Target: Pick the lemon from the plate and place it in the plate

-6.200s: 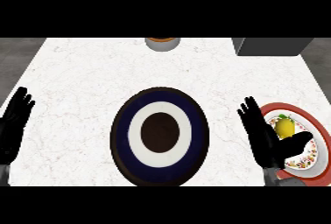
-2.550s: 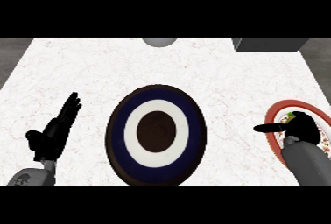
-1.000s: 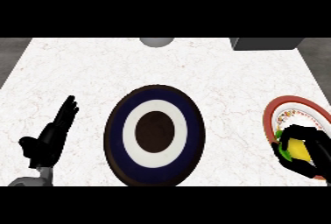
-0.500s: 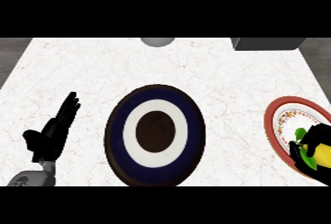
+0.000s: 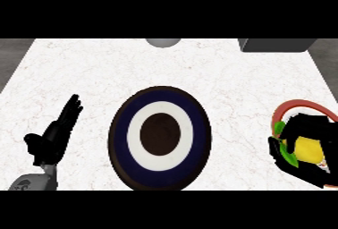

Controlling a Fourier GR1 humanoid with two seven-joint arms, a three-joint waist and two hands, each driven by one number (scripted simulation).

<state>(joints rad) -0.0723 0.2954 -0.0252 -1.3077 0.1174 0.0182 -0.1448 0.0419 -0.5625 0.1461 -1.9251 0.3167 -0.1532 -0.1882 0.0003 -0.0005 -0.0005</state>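
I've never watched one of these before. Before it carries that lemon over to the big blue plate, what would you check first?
1. Right hand has its fingers curled round the lemon: ok.
2. Lemon lifted clear of the red-rimmed plate: cannot tell; the hand hides the underside.
3. Blue and white plate has nothing lying on it: ok.
4. Counter between the two plates shows nothing in the way: ok.
5. Left hand is open at the view's left, apart from the blue plate: ok.
6. Grey objects at the far edge lie away from the path: ok.
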